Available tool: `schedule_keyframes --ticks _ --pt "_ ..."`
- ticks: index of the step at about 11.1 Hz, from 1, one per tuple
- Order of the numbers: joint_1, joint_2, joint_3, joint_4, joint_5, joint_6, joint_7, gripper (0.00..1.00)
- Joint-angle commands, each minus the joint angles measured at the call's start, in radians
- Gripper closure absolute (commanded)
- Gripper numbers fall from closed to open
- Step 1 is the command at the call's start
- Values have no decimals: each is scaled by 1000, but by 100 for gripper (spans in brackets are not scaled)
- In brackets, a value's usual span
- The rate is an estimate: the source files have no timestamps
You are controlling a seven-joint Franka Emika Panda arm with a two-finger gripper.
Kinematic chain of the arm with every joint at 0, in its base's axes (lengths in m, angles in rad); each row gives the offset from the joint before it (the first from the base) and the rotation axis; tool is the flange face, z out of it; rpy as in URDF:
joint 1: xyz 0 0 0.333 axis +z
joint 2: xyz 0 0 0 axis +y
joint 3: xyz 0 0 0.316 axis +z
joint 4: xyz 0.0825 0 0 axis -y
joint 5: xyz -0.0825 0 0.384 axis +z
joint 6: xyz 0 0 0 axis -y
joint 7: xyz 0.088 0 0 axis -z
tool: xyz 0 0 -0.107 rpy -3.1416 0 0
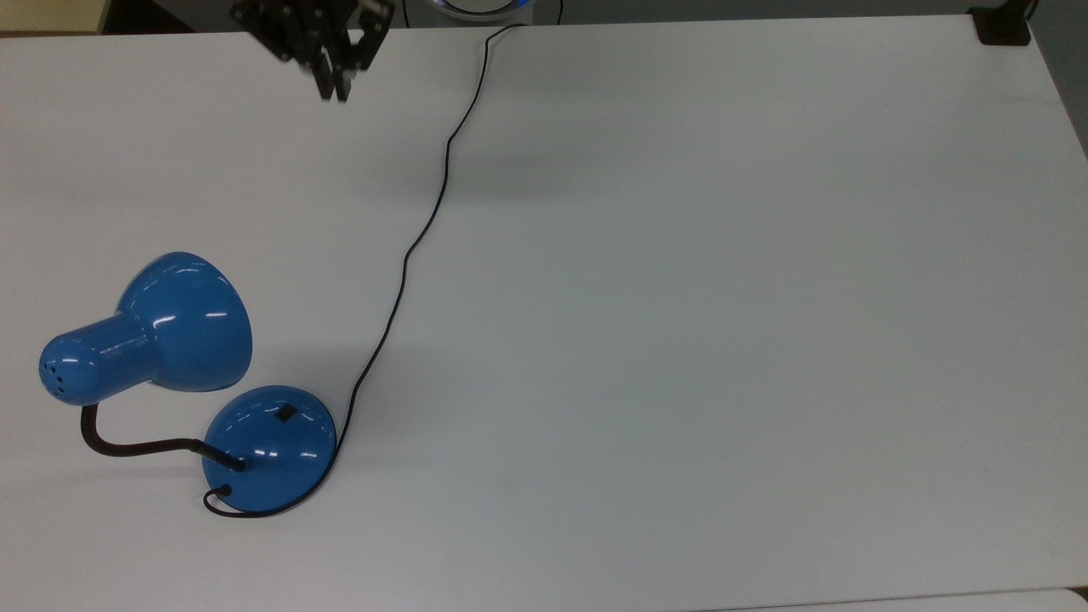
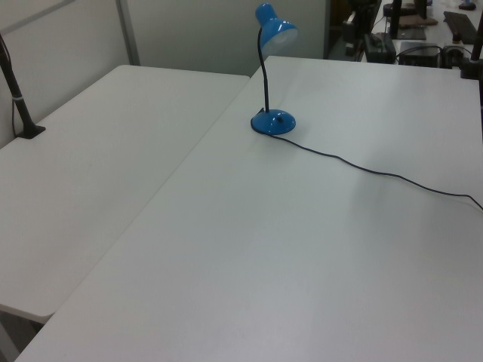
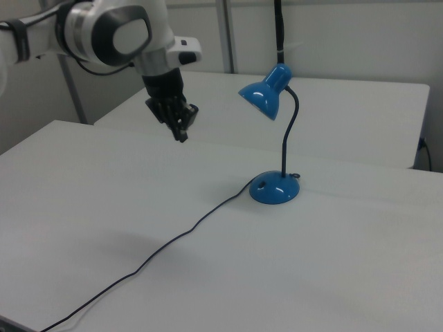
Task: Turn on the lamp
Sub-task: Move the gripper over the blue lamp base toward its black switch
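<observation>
Near the far edge of the table, as the top view shows it, my gripper hangs above the white surface, pointing down. My fingers are nearly closed and still closing, with nothing between them; I am holding nothing.

The lamp stands close to the near left corner of the table in the top view, well apart from me. Its base is round and domed, and the small black switch sits on the slope of the dome that faces my edge of the table. The shade hangs over the table to the top view's left of the base, a little toward my edge, carried there by the bent neck. It does not cover the switch, so I judge the way down to it is free from above.

From my fingers the switch lies toward the near edge and a little to the top view's left. The cord runs from the far edge down to the base on the top view's right of this line, so a straight path should stay beside it and not cross it.

The lamp is not yet lit. I think the next move is a long travel toward the base, then a careful descent with closed tips on the switch. The dome is glossy, so the tips could slip off if I come off-centre.
</observation>
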Motion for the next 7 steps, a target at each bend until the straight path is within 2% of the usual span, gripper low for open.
schedule_keyframes --ticks 1,4,6,7 --pt "-14 67 -2 -29 35 200 11 91" --pt "-34 136 -1 -43 51 386 103 95" --pt "-29 231 12 -93 52 597 138 100" --pt "-29 271 13 -89 52 650 140 100"
